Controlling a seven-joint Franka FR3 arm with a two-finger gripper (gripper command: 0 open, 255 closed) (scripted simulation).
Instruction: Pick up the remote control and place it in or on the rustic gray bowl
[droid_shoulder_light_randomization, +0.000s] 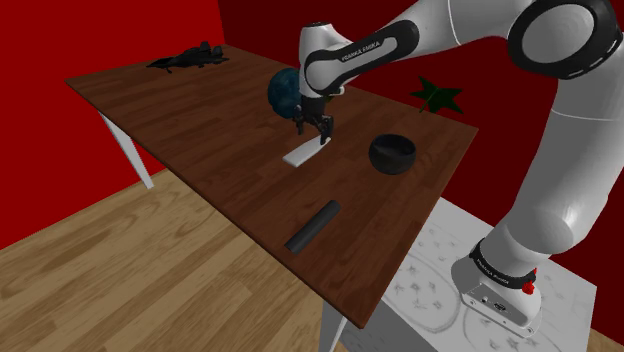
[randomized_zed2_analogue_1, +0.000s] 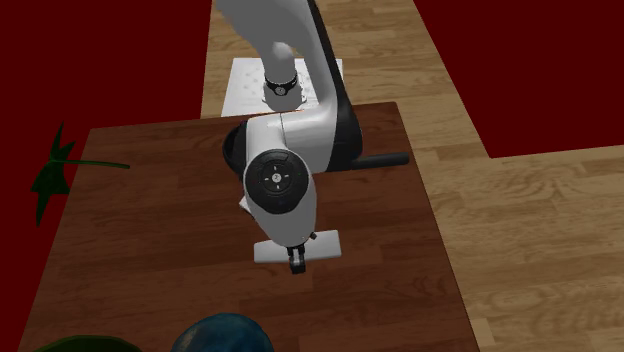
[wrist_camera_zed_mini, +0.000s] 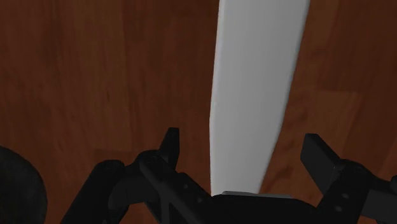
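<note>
The remote is drawn as a pale grey flat slab lying on the dark wooden table. My gripper hangs just above its middle, pointing down. In the wrist view the remote runs lengthwise between the fingers, and my gripper is open, its fingers wide apart and clear of the slab's sides. From the second exterior view the hand covers the middle of the remote. The dark round bowl stands a short way off, toward the shoulder view's right.
A dark bar lies near the table's front edge. A blue ball sits just behind the gripper. A black toy plane rests at the far corner. A green star-shaped plant lies by the red wall.
</note>
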